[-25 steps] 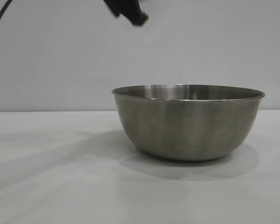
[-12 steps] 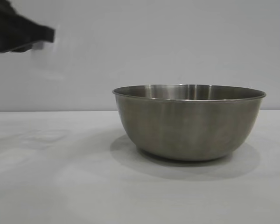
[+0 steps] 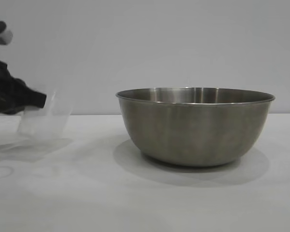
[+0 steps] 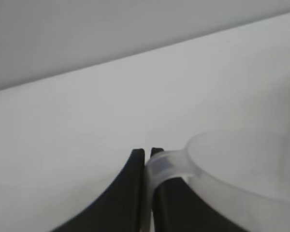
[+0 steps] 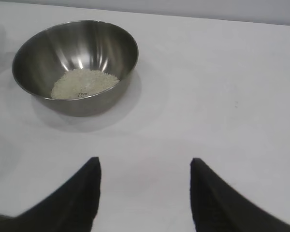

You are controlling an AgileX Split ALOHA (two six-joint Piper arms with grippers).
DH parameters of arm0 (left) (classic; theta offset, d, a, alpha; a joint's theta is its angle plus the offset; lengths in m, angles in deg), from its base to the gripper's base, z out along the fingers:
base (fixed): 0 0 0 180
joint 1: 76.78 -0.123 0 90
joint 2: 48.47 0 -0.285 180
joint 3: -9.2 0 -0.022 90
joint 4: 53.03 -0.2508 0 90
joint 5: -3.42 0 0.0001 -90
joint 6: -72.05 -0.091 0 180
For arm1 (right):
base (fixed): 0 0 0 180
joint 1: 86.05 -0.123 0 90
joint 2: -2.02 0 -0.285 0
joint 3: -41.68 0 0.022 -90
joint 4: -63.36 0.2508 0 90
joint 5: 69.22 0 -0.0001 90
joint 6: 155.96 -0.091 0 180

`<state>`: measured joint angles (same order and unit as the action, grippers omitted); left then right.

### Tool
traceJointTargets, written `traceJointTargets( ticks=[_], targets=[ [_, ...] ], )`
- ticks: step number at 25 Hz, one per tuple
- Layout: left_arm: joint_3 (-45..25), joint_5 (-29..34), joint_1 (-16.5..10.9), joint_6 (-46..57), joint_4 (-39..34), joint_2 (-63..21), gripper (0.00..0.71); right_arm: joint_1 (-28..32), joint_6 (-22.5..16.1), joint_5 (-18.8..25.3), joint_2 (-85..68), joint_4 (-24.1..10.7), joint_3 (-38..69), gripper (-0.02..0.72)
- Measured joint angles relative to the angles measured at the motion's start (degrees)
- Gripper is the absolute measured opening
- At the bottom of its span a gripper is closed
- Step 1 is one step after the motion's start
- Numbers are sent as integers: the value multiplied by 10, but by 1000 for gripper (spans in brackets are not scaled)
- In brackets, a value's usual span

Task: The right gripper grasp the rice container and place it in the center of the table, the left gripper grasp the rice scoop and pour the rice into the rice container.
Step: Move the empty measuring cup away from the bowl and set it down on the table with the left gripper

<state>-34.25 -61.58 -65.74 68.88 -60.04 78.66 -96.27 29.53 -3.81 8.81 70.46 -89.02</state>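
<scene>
The rice container (image 3: 195, 126), a wide steel bowl, stands on the white table (image 3: 87, 193) right of centre. White rice (image 5: 84, 83) lies heaped in the rice container (image 5: 75, 65), as the right wrist view shows. At the far left my left gripper (image 3: 41, 99) is shut on the side handle of the rice scoop (image 3: 46, 118), a clear plastic cup held just above the table. In the left wrist view the left gripper (image 4: 147, 152) pinches the handle of the rice scoop (image 4: 246, 166). My right gripper (image 5: 145, 162) is open with nothing in it, well back from the bowl.
A plain grey wall (image 3: 183, 43) stands behind the table. Bare table lies in front of the bowl and between bowl and cup.
My left gripper has swung from above the bowl to the far left and come down, so the clear cup now shows low over the table. The bowl has not moved.
</scene>
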Motion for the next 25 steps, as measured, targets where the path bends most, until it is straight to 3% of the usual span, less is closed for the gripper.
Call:
traceJointTargets(
  ticks=[10,16,19,20,25],
  targets=[
    [-7,-2,0,0,-11,6,0,0,0,0,0,0,0,388],
    [-41,-2,0,0,-13,6,195,0,0,0,0,0,0,388],
    [-55,-2,0,0,-13,6,179,0,0,0,0,0,0,388],
    [-62,-2,0,0,-13,4,219,0,0,0,0,0,0,388],
    [-117,-2,0,1,19,-57,204,0,0,0,0,0,0,388]
  ],
)
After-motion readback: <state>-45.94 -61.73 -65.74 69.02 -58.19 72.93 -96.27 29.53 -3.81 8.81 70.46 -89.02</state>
